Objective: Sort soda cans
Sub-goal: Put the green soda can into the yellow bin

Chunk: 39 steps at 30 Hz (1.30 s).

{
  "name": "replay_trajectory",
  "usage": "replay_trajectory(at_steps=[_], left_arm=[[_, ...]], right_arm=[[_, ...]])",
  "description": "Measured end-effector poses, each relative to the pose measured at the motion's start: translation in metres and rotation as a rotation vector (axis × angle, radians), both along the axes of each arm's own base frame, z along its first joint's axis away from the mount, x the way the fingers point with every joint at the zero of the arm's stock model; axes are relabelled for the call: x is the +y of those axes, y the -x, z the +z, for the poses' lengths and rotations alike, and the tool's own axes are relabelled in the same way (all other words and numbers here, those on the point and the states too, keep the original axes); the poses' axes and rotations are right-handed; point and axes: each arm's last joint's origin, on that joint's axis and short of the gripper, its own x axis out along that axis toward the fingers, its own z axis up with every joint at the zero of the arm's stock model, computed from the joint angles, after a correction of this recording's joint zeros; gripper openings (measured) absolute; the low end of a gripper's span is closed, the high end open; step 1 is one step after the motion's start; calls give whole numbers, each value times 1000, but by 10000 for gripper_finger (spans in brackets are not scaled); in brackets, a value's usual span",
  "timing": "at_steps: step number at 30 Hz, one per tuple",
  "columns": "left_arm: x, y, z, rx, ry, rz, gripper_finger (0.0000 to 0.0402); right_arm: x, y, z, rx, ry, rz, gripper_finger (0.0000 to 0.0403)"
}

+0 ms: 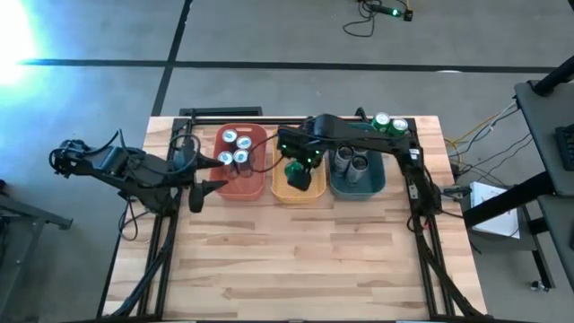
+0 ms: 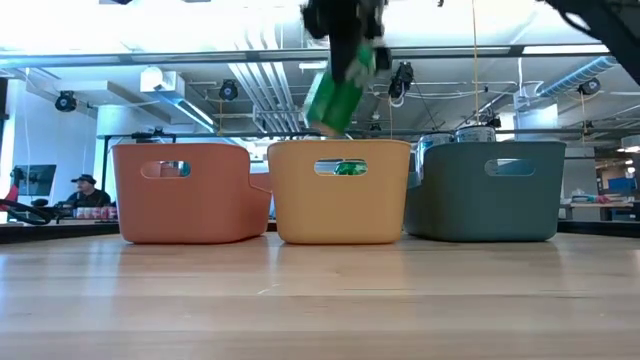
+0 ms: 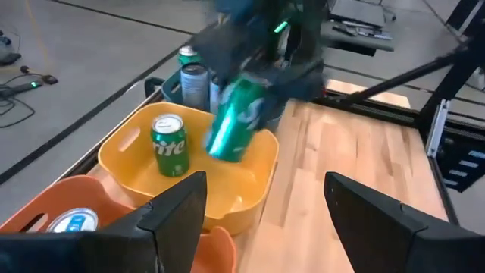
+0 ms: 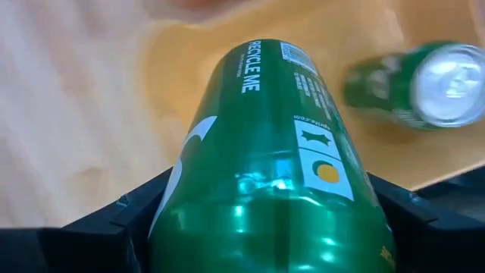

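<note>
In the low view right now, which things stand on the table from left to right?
Red-orange plastic bin → yellow-orange plastic bin → dark teal plastic bin.

Right gripper [image 1: 301, 170]: my fingers clamped, load tilted, wrist pointing down.
Left gripper [image 1: 199, 187]: my fingers spread apart, arm raised.

Bright, even overhead light falls on the tabletop [image 1: 296, 251], with strong white glare at the upper left of the high view. Motion blur smears the green can [image 3: 233, 117] and right claw [image 3: 261, 76] in the left wrist view and the low view's upper centre.
</note>
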Motion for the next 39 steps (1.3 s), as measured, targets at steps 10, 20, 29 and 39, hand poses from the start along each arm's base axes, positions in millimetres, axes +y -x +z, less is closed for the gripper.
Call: replay_trajectory(at_steps=[10, 20, 29, 39], left_arm=[[0, -4, 3, -42, 26, 37, 251], [2, -2, 4, -70, 25, 114, 251], [2, -3, 8, -103, 20, 119, 252], [6, 6, 13, -134, -4, 125, 252]], right_arm=[[-25, -18, -74, 244, 4, 145, 303], [-46, -22, -111, 382, 32, 113, 309], [-63, -17, -114, 385, -3, 69, 347], [-59, -17, -96, 318, -40, 93, 362]])
